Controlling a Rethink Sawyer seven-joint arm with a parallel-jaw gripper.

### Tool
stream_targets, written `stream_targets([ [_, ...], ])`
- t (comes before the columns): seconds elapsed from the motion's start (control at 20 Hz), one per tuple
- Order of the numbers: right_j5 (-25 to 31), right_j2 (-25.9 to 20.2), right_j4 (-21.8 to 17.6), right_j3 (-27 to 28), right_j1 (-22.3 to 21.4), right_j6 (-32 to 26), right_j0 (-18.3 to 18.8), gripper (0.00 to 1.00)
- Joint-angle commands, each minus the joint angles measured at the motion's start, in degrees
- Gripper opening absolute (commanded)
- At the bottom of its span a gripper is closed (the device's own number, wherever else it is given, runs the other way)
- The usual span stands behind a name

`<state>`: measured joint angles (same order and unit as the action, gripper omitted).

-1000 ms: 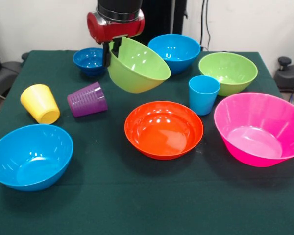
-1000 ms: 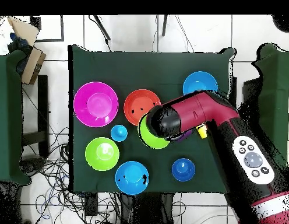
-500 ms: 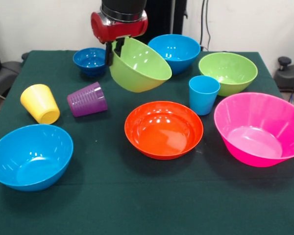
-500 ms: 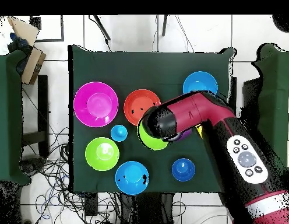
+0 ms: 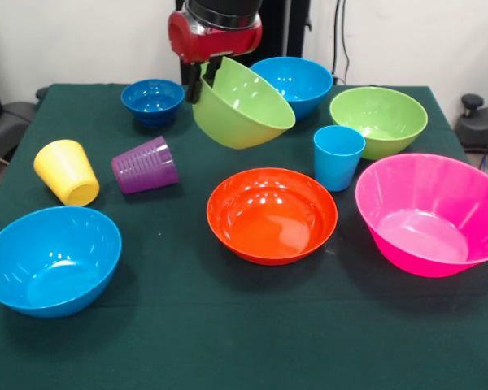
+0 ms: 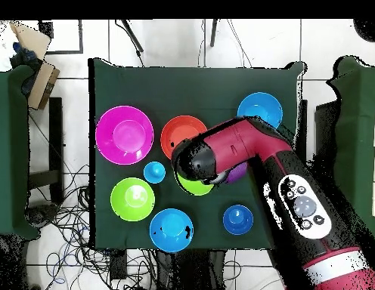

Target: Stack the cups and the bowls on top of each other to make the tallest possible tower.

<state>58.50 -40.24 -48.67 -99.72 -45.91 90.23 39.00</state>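
My gripper is shut on the rim of a lime green bowl and holds it tilted in the air, behind the orange bowl; the arm hides most of the held bowl from overhead. On the table stand the large pink bowl, a second lime green bowl, two light blue bowls and the small dark blue bowl. The light blue cup stands upright. The yellow cup and the purple cup lie on their sides.
The dark green table holds everything. My red arm reaches across its middle in the overhead view. Cables lie on the floor beside the table.
My gripper has carried the lime green bowl to the right and slightly upward in the front view, toward the far light blue bowl. The other objects have not moved.
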Motion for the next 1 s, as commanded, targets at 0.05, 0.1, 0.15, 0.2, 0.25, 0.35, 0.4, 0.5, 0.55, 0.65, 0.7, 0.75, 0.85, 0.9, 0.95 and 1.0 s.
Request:
stream_targets([
  [0.05,-0.5,4.5,0.3,-1.7,-0.5,5.4,-3.1,0.0],
  [0.1,-0.6,4.8,0.5,-1.7,-0.6,5.3,-3.2,0.0],
  [0.15,-0.7,5.0,0.6,-1.5,-0.5,5.2,-3.5,0.0],
  [0.2,-0.8,5.2,0.7,-1.5,-0.5,5.2,-3.7,0.0],
  [0.25,-0.9,5.4,0.8,-1.4,-0.5,5.3,-3.9,0.0],
  [0.35,-1.3,5.8,0.8,-1.5,-0.5,5.4,-4.2,0.0],
  [0.4,-1.3,6.0,0.8,-1.4,-0.5,5.4,-4.4,0.0],
  [0.5,-1.4,6.4,0.9,-1.4,-0.5,5.4,-4.7,0.0],
  [0.55,-1.4,6.5,0.9,-1.3,-0.5,5.4,-4.9,0.0],
  [0.65,-1.3,6.8,1.0,-1.2,-0.7,5.5,-5.3,0.0],
  [0.7,-1.3,6.9,1.1,-1.3,-0.8,5.4,-5.4,0.0],
  [0.75,-1.2,7.2,1.1,-1.3,-0.9,5.5,-5.7,0.0],
  [0.85,-1.1,7.8,1.3,-1.0,-1.0,5.9,-6.4,0.0],
  [0.9,-1.2,8.0,1.3,-1.0,-1.0,6.0,-6.6,0.0],
  [0.95,-1.1,8.3,1.5,-1.0,-1.1,6.3,-7.0,0.0],
  [1.0,-1.2,8.5,1.7,-1.1,-1.2,6.5,-7.1,0.0],
])
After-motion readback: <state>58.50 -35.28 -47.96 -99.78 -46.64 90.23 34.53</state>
